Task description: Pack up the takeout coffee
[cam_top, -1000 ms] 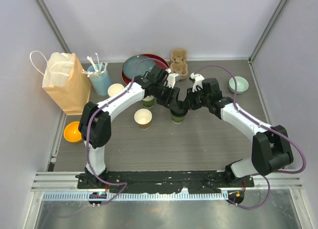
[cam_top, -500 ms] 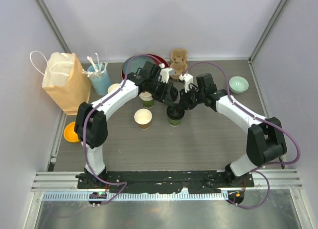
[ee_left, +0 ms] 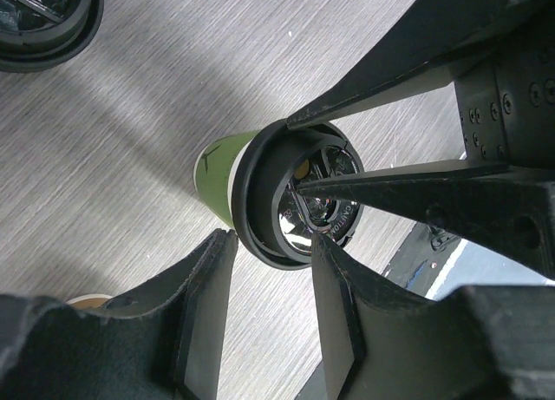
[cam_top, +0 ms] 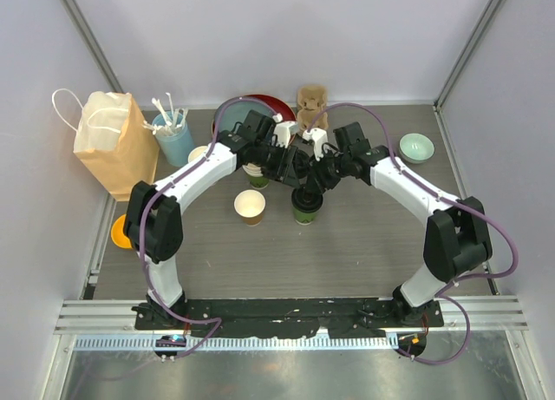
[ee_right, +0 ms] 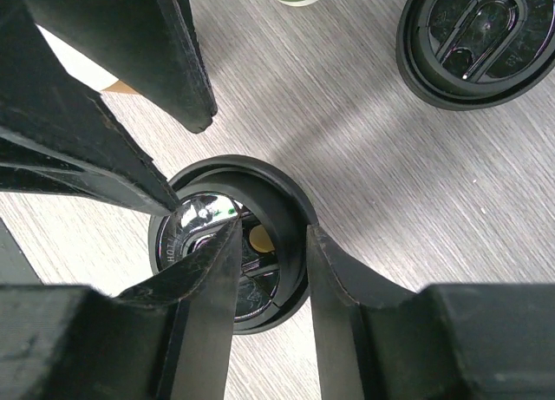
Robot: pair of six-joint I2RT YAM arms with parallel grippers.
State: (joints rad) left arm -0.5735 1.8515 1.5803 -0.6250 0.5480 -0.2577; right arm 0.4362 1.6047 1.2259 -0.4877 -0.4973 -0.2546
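Note:
The green-sided cup point(ee_left: 217, 170) stands on the table with a black lid point(ee_left: 299, 196) on top of it. My right gripper point(ee_right: 264, 235) is open just above it. One finger is over the lid's point(ee_right: 234, 235) inside and the other is outside its rim. My left gripper point(ee_left: 273, 239) is open at the lid, with the lid's rim showing between its fingers. In the top view both grippers meet over this cup point(cam_top: 305, 205). The brown-sided cup point(cam_top: 250, 206) stands open to its left. A second black lid point(ee_right: 477, 36) lies on the table nearby.
A paper bag point(cam_top: 113, 144) and a blue cup of stirrers point(cam_top: 173, 138) stand at the back left. A plate point(cam_top: 238, 112), a cardboard carrier point(cam_top: 312, 99), a pale bowl point(cam_top: 416, 147) and an orange bowl point(cam_top: 126, 231) lie around. A cup stack point(cam_top: 256, 176) is under the left arm.
Both arms have shifted a little to the left over the lidded green cup. The right gripper's fingers have spread apart from the lid's rim. The left gripper has narrowed a little.

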